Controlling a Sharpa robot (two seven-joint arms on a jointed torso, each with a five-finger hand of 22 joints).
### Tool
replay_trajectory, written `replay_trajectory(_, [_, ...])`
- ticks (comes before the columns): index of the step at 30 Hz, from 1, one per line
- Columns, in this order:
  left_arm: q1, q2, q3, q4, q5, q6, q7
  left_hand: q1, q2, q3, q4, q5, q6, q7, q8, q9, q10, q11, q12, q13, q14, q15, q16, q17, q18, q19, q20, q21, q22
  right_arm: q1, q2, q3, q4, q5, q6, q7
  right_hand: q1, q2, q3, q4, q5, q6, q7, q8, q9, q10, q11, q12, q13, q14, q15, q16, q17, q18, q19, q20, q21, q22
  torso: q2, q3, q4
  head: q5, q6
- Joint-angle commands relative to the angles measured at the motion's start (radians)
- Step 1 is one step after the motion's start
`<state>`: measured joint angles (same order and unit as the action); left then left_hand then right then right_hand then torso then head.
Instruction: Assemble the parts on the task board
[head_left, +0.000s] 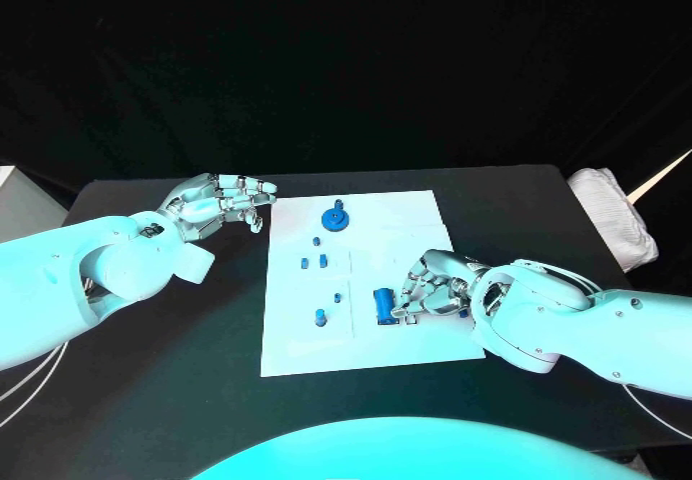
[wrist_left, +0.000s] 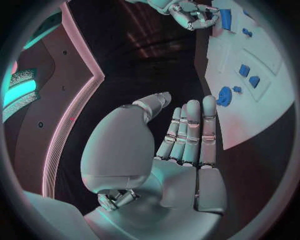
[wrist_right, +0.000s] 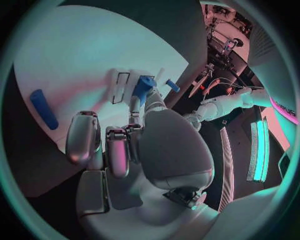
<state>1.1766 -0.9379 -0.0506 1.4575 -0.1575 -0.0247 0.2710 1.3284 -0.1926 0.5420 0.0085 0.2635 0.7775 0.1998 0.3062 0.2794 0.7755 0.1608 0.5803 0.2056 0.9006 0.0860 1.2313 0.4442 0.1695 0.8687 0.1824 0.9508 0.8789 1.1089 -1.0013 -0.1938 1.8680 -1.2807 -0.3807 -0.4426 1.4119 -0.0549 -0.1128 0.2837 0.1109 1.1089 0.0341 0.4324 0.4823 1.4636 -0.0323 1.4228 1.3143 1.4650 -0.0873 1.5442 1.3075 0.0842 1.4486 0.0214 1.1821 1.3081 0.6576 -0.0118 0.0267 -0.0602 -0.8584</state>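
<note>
On the near right part of the task board (head_left: 389, 215), my right hand (head_left: 433, 290) rests with its fingers curled toward a blue cylindrical part (head_left: 384, 303); the right wrist view shows a blue part (wrist_right: 142, 86) at the fingertips, and I judge it pinched, though the contact itself is partly hidden by the fingers. My left hand (head_left: 219, 203) hovers beside the board's far left corner, over the black table (head_left: 173, 400), fingers straight and close together, holding nothing. A round blue gear-like part (head_left: 335, 218) stands near the board's far edge; several small blue parts (head_left: 316, 264) lie in the board's middle, and one more (head_left: 320, 318) nearer the front. A longer blue piece (wrist_right: 44, 108) lies on the board apart from the right hand. I judge the step in hand to be seating the cylinder at its place on the board. To do it well I should keep the pinch firm, hold the part square to the board, move slowly, and confirm alignment in the wrist view before I press. The risk is the part tilting or rolling away upon release. The left hand should stay clear of the neighbouring pieces.
</note>
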Motion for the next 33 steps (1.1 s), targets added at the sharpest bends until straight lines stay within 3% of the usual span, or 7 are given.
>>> replay_trajectory(1, [-0.001, 0.001, 0.001, 0.001, -0.003, 0.015, 0.006, -0.001, 0.005, 0.003, 0.006, 0.003, -0.009, 0.02, 0.003, -0.002, -0.007, 0.0, 0.003, -0.001, -0.002, 0.004, 0.003, -0.002, 0.015, -0.001, 0.004, -0.004, -0.001, -0.002, -0.005, 0.0, 0.003, -0.044, 0.014, -0.014, 0.014, 0.005, 0.009, 0.005, -0.012, -0.002, -0.005, 0.003, 0.0, 0.054, -0.008, -0.006, 0.162, 0.094, -0.009, 0.005, 0.208, -0.012, 0.002, -0.004, 0.004, 0.074, 0.001, 0.0003, 0.0003, 0.001, 0.001])
replay_trajectory(15, [-0.001, 0.001, 0.001, 0.0, -0.003, 0.017, 0.005, -0.001, 0.005, 0.003, 0.006, 0.003, -0.009, 0.02, 0.003, -0.002, -0.007, 0.0, 0.003, -0.001, -0.002, 0.004, 0.003, -0.002, 0.015, -0.001, 0.004, -0.004, -0.001, -0.002, -0.006, 0.0, 0.012, -0.036, 0.008, 0.005, -0.01, -0.004, 0.013, 0.01, -0.002, -0.004, -0.002, 0.005, -0.002, 0.053, -0.005, -0.01, 0.161, 0.094, -0.007, 0.004, 0.206, -0.011, 0.001, -0.004, -0.001, 0.074, 0.0, -0.0003, -0.0002, 0.0, -0.001])
replay_trajectory(20, [-0.001, 0.001, 0.001, -0.001, -0.003, 0.017, 0.006, -0.001, 0.005, 0.003, 0.006, 0.003, -0.009, 0.02, 0.003, -0.002, -0.007, 0.0, 0.003, -0.001, -0.002, 0.004, 0.003, -0.002, 0.015, -0.001, 0.004, -0.004, -0.001, -0.002, -0.018, 0.0, 0.015, -0.031, -0.028, 0.013, -0.023, -0.006, 0.016, 0.009, 0.003, -0.007, -0.001, 0.004, -0.004, 0.05, -0.005, -0.021, 0.155, 0.093, -0.007, 0.003, 0.201, -0.01, -0.001, -0.003, -0.009, 0.071, 0.0, -0.0002, 0.0009, -0.002, 0.0])
replay_trajectory(27, [-0.001, 0.002, 0.001, 0.0, -0.003, 0.018, 0.012, -0.001, 0.004, 0.002, 0.007, 0.003, -0.012, 0.021, 0.005, -0.002, -0.01, 0.001, 0.005, -0.002, -0.003, 0.005, 0.003, -0.002, 0.015, 0.0, 0.004, -0.005, -0.002, 0.012, -0.084, 0.001, 0.01, -0.009, -0.094, 0.031, -0.02, -0.038, 0.051, 0.006, 0.027, -0.119, 0.052, -0.078, -0.044, 0.042, 0.037, -0.034, 0.151, 0.091, 0.026, 0.0, 0.195, -0.009, -0.006, 0.019, -0.028, 0.068, -0.002, -0.0016, 0.0006, -0.011, 0.001])
replay_trajectory(33, [-0.001, 0.0, 0.001, 0.006, -0.001, 0.018, 0.027, -0.012, -0.01, -0.013, 0.015, 0.001, -0.013, 0.02, 0.011, -0.002, -0.011, 0.0, 0.012, -0.003, -0.004, 0.006, 0.005, -0.002, 0.014, -0.001, 0.006, -0.01, -0.005, 0.027, -0.16, 0.0, -0.002, -0.008, -0.095, 0.029, -0.024, -0.053, 0.058, 0.007, 0.027, -0.129, 0.06, -0.094, -0.05, 0.037, 0.046, -0.043, 0.146, 0.09, 0.034, -0.002, 0.191, -0.008, -0.009, 0.027, -0.038, 0.065, -0.001, -0.0015, -0.0018, -0.016, 0.005])
